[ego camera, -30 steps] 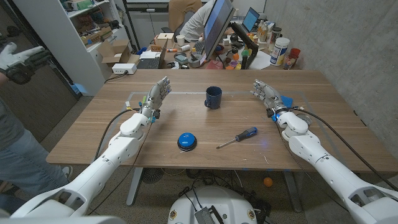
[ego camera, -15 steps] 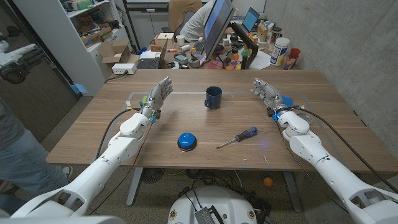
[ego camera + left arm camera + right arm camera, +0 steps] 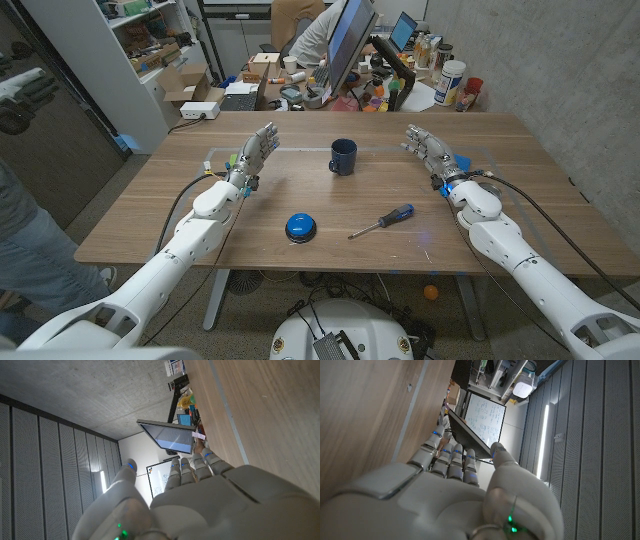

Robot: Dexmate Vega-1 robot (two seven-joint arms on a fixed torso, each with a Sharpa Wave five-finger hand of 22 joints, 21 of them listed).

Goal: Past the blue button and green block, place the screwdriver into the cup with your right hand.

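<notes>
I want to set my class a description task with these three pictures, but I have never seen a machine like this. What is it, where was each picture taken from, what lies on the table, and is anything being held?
It is a robot with two white arms, each ending in a hand with fingers, standing at a wooden table. The wide picture comes from a camera on its head, looking down. There the left hand and the right hand hover apart with fingers spread, holding nothing. The other two pictures come from cameras on the wrists, looking along the palm of each hand, and are turned, so the room looks tipped.

On the table lie a dark blue mug, a round blue push button and a screwdriver with a blue handle. I see no green block. A person sits at a cluttered desk behind.
</notes>
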